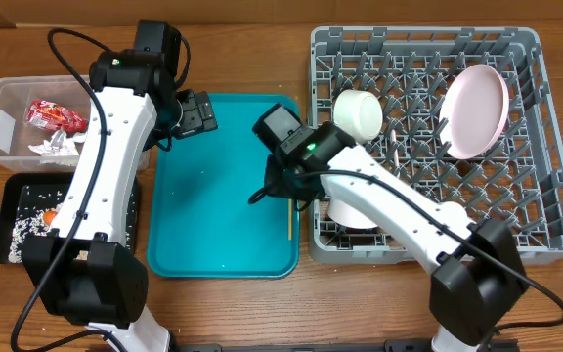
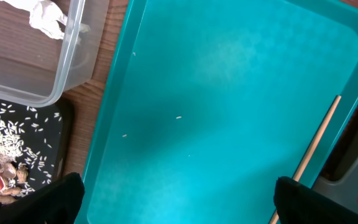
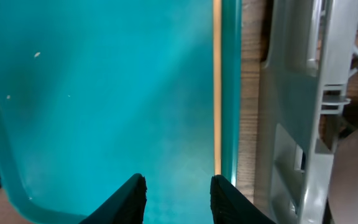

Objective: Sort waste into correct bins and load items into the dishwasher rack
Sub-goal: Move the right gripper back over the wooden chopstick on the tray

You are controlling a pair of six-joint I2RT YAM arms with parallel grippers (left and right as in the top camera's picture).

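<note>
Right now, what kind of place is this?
Probably a dish-clearing test bench: a grey dishwasher rack holding a pink plate, a teal tray, and a clear tub holding a red wrapper, on a wooden table.

light: bright, even | shadows: soft, dark patch on teal tray (image 2: 185, 149) | wrist cams: near edges blurry
</note>
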